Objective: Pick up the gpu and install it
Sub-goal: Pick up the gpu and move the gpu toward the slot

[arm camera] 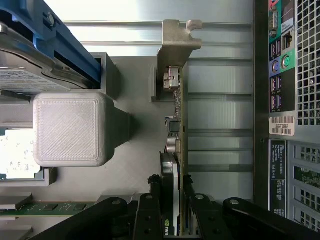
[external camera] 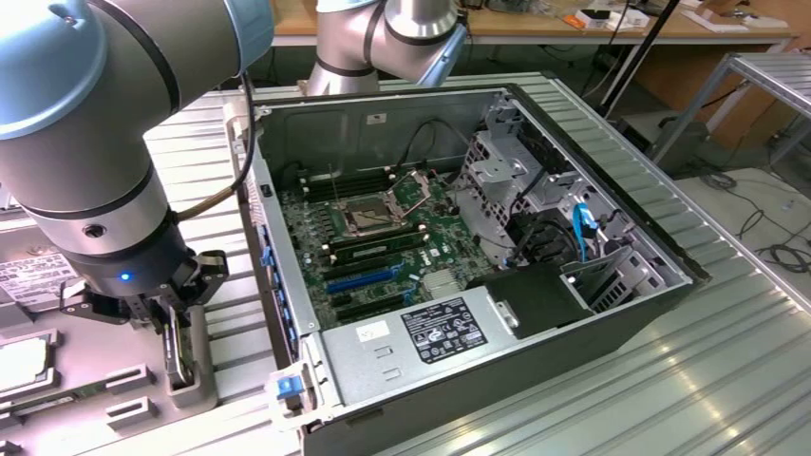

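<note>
Gripping the gpu [arm camera: 176, 125] edge-on, claw [arm camera: 171, 181] half-closed against both its faces, card standing upright in grey holder [external camera: 190, 388]

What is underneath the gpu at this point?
A grey printed stand: the gpu stands on edge in its slot. The card's lower edge and the inside of the slot are covered, so how it seats cannot be seen.

Rotated code, seemingly 186FBB2, on white sticker [arm camera: 281, 126], case [arm camera: 261, 100] rear. Partial "nV" mark on gpu [arm camera: 170, 187] edge.

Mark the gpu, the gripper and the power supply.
gpu [arm camera: 178, 46]: wrist view, on its silver end bracket.
gripper [arm camera: 171, 192]: wrist view, midway between the fingertips.
power supply [external camera: 443, 332]: exterior view, on its label.
</note>
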